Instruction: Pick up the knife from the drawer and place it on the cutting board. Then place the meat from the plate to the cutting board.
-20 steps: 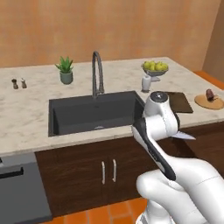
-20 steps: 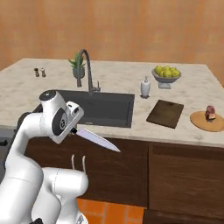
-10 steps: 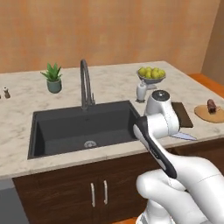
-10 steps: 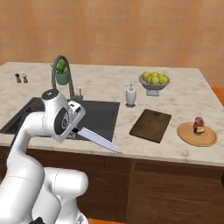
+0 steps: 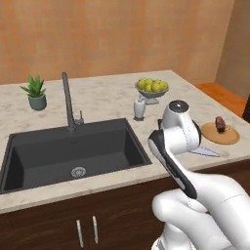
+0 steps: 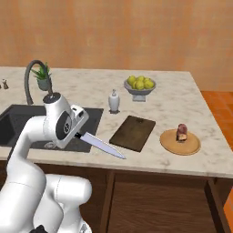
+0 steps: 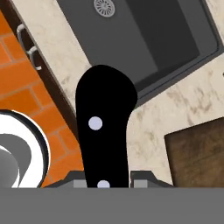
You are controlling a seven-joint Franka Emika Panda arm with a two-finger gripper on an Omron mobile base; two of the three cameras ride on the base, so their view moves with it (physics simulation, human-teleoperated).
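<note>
A: What is changed against the earlier frames?

B: The whole scene is shifted left in both base views, so the base is judged to have driven right; the cutting board (image 6: 133, 132) is now seen at centre of the right base view, with the plate (image 6: 180, 142) and the meat (image 6: 182, 132) to its right.

A: How is the knife (image 6: 99, 144) held?

B: It is clamped at its black handle by the closed fingers of the gripper (image 7: 103, 178). The blade is pointed toward the lower centre of the right base view, hanging over the counter (image 6: 191, 100) edge, short of the board.

A: How is this step best done?

B: The knife is best carried over the board's middle, lowered flat, and released only once the blade is supported. The soap bottle (image 6: 113, 100) above the board is to be avoided.
</note>
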